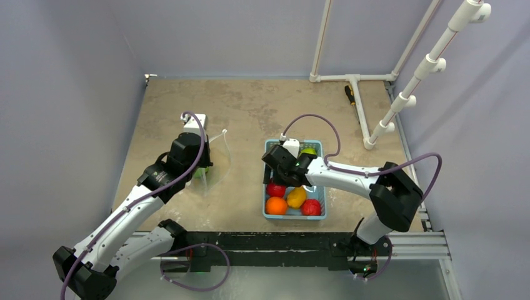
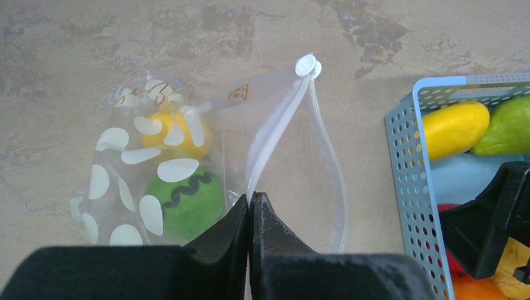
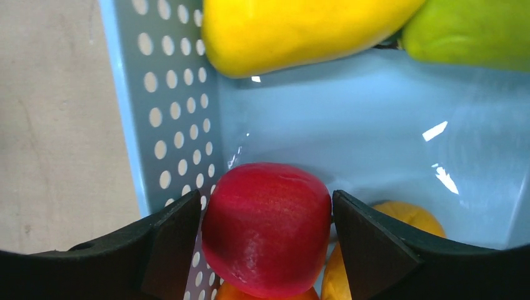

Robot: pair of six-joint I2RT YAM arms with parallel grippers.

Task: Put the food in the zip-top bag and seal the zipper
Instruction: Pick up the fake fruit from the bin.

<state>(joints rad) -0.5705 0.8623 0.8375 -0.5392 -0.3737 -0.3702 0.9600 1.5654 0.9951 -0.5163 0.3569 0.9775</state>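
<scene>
The zip-top bag [image 2: 187, 125], clear with white dots, lies left of the basket and also shows in the top view [image 1: 217, 159]. It holds a green fruit [image 2: 187, 203] and a yellow fruit [image 2: 172, 134]. Its mouth gapes open, with the zipper [image 2: 275, 134] ending at a white slider [image 2: 307, 65]. My left gripper [image 2: 251, 201] is shut on the near zipper strip. My right gripper [image 3: 267, 197] is down in the light-blue basket [image 3: 175, 125], closing on both sides of a red fruit [image 3: 267, 237]. Yellow [image 3: 300, 31] and green [image 3: 469, 37] fruits lie beyond it.
The basket [image 1: 270, 215] stands at the table's front middle with orange [image 1: 276, 205], yellow [image 1: 296, 197] and red [image 1: 311, 207] fruits at its near end. A white pipe frame [image 1: 353, 78] and a dark tool [image 1: 351, 95] are at the back right.
</scene>
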